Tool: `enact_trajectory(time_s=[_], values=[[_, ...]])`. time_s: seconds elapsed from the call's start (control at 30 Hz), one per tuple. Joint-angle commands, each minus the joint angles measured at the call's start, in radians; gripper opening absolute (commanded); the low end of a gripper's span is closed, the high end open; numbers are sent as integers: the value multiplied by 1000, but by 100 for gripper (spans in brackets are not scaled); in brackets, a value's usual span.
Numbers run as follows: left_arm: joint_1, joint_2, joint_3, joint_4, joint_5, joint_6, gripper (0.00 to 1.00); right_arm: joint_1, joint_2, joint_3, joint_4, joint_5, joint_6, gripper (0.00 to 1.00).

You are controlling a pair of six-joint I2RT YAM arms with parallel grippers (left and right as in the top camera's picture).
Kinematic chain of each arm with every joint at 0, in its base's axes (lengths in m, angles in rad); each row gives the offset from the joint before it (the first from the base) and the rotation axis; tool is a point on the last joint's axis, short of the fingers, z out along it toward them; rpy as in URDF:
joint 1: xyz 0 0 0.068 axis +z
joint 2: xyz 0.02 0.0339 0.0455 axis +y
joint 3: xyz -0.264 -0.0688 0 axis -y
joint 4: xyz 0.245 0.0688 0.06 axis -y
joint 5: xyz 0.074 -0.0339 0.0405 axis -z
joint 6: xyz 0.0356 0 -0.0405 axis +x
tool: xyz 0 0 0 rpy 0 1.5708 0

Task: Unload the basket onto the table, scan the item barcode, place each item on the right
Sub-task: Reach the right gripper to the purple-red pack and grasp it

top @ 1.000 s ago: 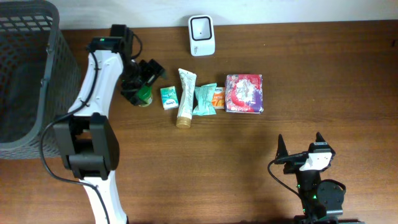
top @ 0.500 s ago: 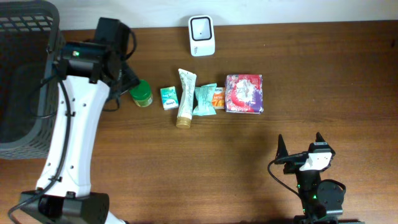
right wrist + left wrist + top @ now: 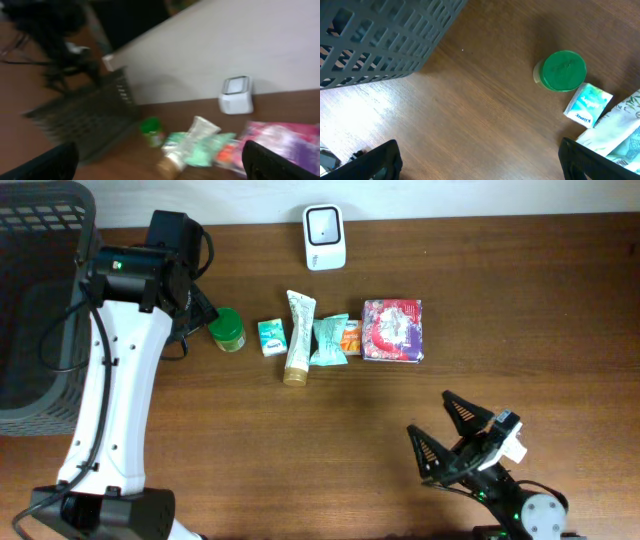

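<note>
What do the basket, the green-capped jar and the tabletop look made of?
Basket: likely rigid grey plastic, matte, moulded grid of openings. Green-capped jar: cap seems smooth plastic, slight sheen; body mostly hidden beneath. Tabletop: brown wood or wood-look laminate, grain lines showing, low sheen.

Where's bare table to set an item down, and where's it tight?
Free: the table strip between the tube and the right gripper; also right of the pink package. Crowded: green-lidded jar through pink package sit close together, and the left arm fills the gap beside the basket.
</note>
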Motion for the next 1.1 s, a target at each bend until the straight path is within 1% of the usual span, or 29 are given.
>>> enact_trajectory(time_s=[0.0,0.03,0.1,0.13,0.17,0.23,0.27,0.3,0.33,0.37,0.4,0.43,0.5,0.53,0.57,0.6,0.63,0.73,0.8,0.87,0.93,1.07], values=[[1,2,-3,-1,-19,12,99,-6,-5,2,94,-94,87,98],[1,2,-3,-1,-19,12,99,-6,-5,41,122,-95,77,99],[1,2,-3,-1,-19,12,99,-7,5,123,92,-82,-16,99],[1,2,-3,-1,-19,12,99,-7,27,195,11,-41,-89,98],[1,2,-3,-1,-19,12,99,-7,74,293,-116,11,-194,99],[1,2,-3,-1,-19,12,99,-7,199,466,-323,85,-346,99],[1,2,-3,-1,-19,12,99,-7,290,568,-430,111,-406,98],[1,2,-3,-1,-19,12,99,-7,355,636,-499,121,-441,99],[1,2,-3,-1,-19,12,99,-7,472,748,-613,132,-480,99],[1,2,-3,-1,-19,12,99,-7,567,839,-709,141,-504,99],[1,2,-3,-1,-19,12,99,-7,713,976,-849,166,-505,99],[1,2,-3,-1,-19,12,99,-7,798,1054,-922,168,-505,98],[1,2,-3,-1,-19,12,99,-7,969,1196,-1036,159,-504,99],[1,2,-3,-1,-19,12,99,-7,1019,1230,-1057,127,-488,98],[1,2,-3,-1,-19,12,99,-7,1083,1261,-1113,41,-486,98],[1,2,-3,-1,-19,12,99,-7,1129,1265,-1142,-13,-486,98],[1,2,-3,-1,-19,12,99,-7,1196,1265,-1167,-16,-497,99],[1,2,-3,-1,-19,12,99,-7,1306,1265,-1161,3,-498,98],[1,2,-3,-1,-19,12,99,-7,1373,1265,-1141,72,-498,98],[1,2,-3,-1,-19,12,99,-7,1460,1265,-1112,233,-497,99],[1,2,-3,-1,-19,12,99,-7,1521,1265,-1083,282,-497,99],[1,2,-3,-1,-19,12,99,-8,1657,1265,-966,303,-497,99]])
